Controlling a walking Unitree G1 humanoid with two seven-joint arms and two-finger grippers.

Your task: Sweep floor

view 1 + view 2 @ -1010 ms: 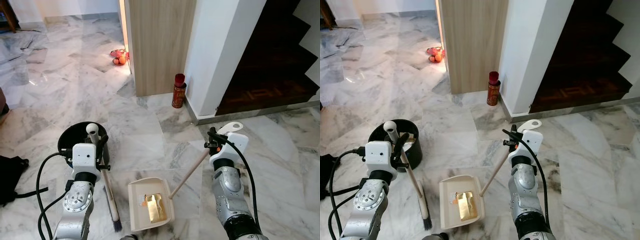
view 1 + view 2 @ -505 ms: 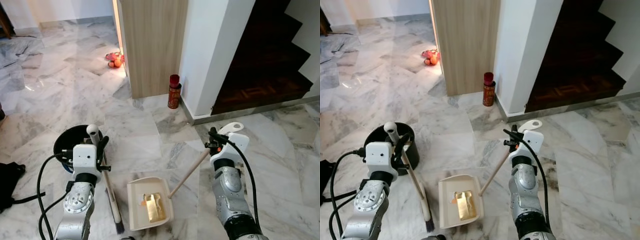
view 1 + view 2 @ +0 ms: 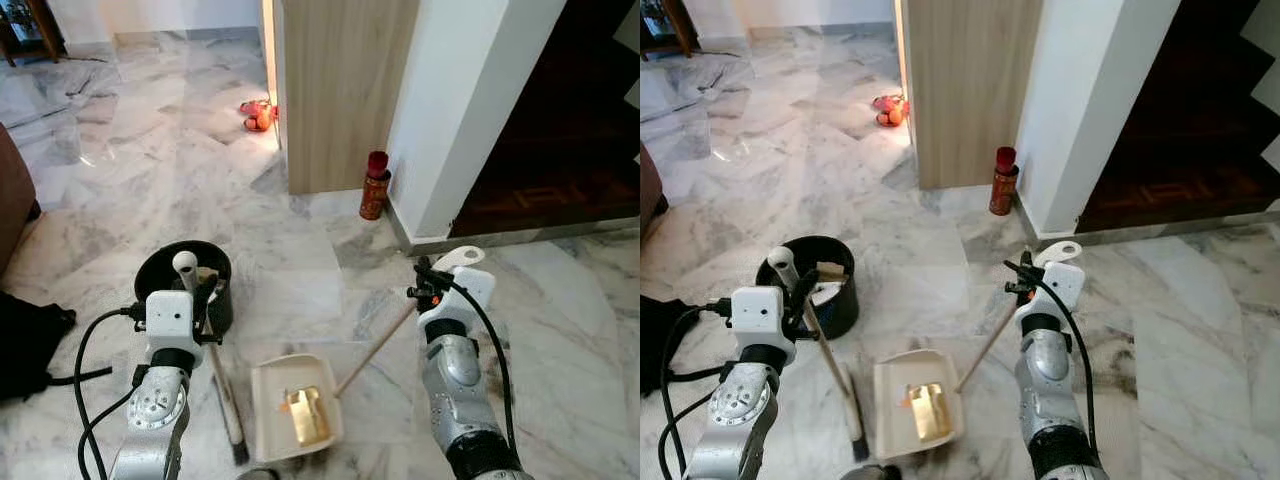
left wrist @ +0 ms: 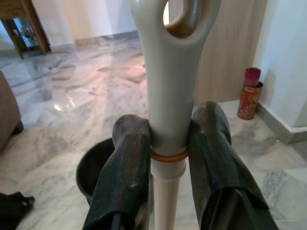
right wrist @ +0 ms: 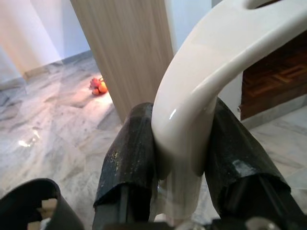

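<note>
My left gripper [image 4: 168, 143] is shut on the pale handle of a broom [image 3: 222, 385], just below its hanging loop. The broom slants down to dark bristles on the floor beside a cream dustpan [image 3: 270, 392]. A gold wrapper [image 3: 306, 414] lies inside the pan. My right gripper [image 5: 180, 143] is shut on the white top grip of the dustpan's long wooden pole [image 3: 375, 345], which slopes down to the pan between my arms. A black bin [image 3: 150, 272] with some scraps inside stands on the marble floor just beyond my left gripper [image 3: 205, 290].
A red can [image 3: 375, 185] stands at the foot of a wood-panelled pillar [image 3: 345, 90] and a white wall. Dark stairs [image 3: 560, 150] rise at the right. A red bag of oranges [image 3: 258, 113] lies farther back. A black bag [image 3: 25, 340] and cable lie at my left.
The whole view has shifted, so the camera has moved; brown furniture now shows at the left edge. Both grips, the broom and the dustpan stay as they were relative to my arms.
</note>
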